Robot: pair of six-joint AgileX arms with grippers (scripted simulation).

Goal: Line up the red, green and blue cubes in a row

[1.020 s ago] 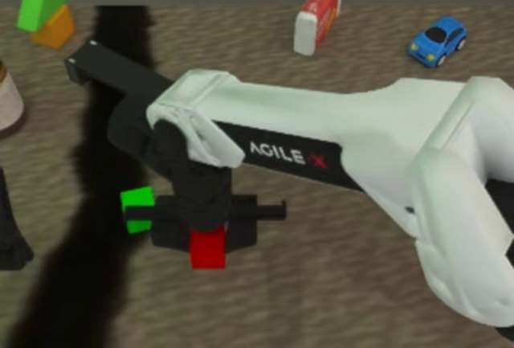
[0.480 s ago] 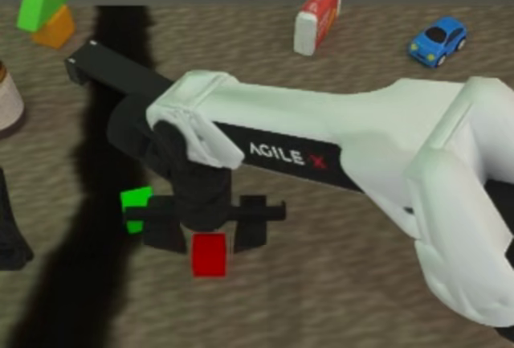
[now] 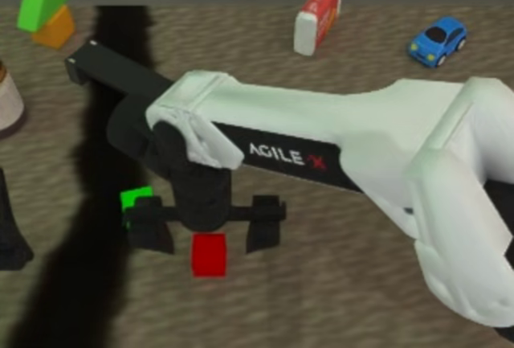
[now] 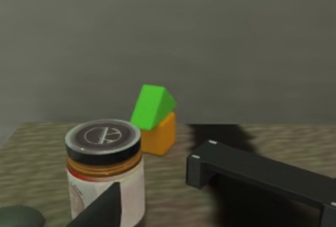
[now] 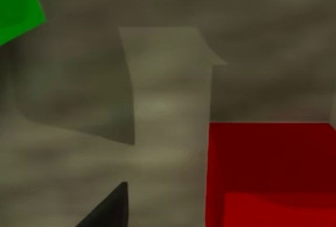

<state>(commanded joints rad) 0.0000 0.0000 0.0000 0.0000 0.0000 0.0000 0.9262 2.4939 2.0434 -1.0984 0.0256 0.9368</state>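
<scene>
The red cube (image 3: 209, 254) lies on the table, just free of my right gripper (image 3: 207, 231), which hovers over it open, its two black fingers spread wide to either side. The green cube (image 3: 136, 201) sits to the left of the red one, partly covered by the gripper's left finger. In the right wrist view the red cube (image 5: 268, 174) fills one corner, the green cube (image 5: 16, 7) shows in the opposite one, and a dark fingertip (image 5: 107, 208) pokes in. The blue cube is not in view. My left arm (image 3: 10, 235) stays parked at the left edge.
A green wedge (image 3: 40, 4) leans on an orange block (image 3: 55, 28) at the back left, with a jar (image 3: 6, 99) near it. A red-and-white box (image 3: 317, 14) and a blue toy car (image 3: 438, 40) stand at the back right. The white right arm spans the table's middle.
My right gripper has opened and let go of the red cube, which now rests on the table. Its fingers have spread apart, and the left one covers more of the green cube.
</scene>
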